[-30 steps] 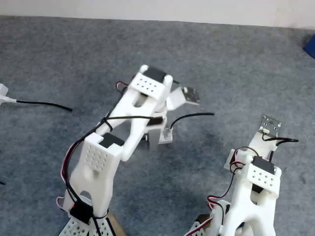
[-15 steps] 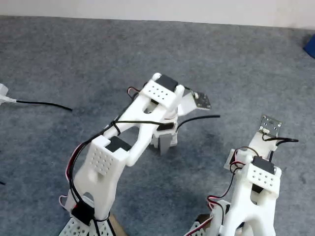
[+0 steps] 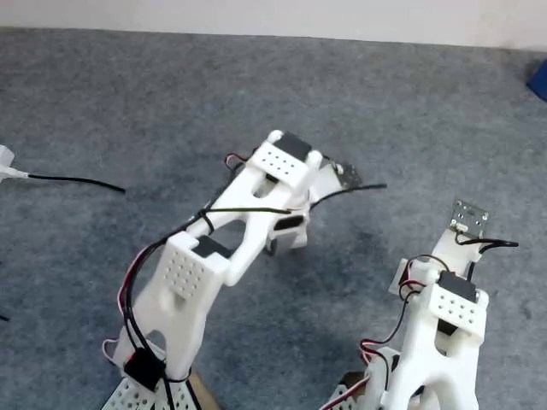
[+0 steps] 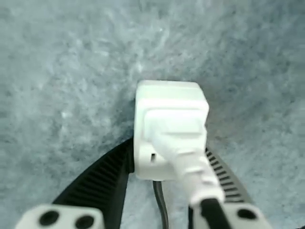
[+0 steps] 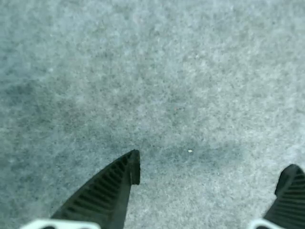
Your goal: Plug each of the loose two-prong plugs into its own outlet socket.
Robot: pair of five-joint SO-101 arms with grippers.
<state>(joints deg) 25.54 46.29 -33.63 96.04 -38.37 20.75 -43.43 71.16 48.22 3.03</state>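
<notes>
As you look across the grey felt worktop (image 3: 102, 94) to the pale wall (image 3: 256, 15), a plug (image 3: 7, 166) with a black cord sits in a white socket at the far left. Your left claw (image 4: 169, 149), mid-worktop, clamps a white socket (image 4: 167, 95) by its sides, a second plug (image 4: 174, 124) seated in its face. Your right claw (image 5: 212, 162) hangs spread over the felt.
</notes>
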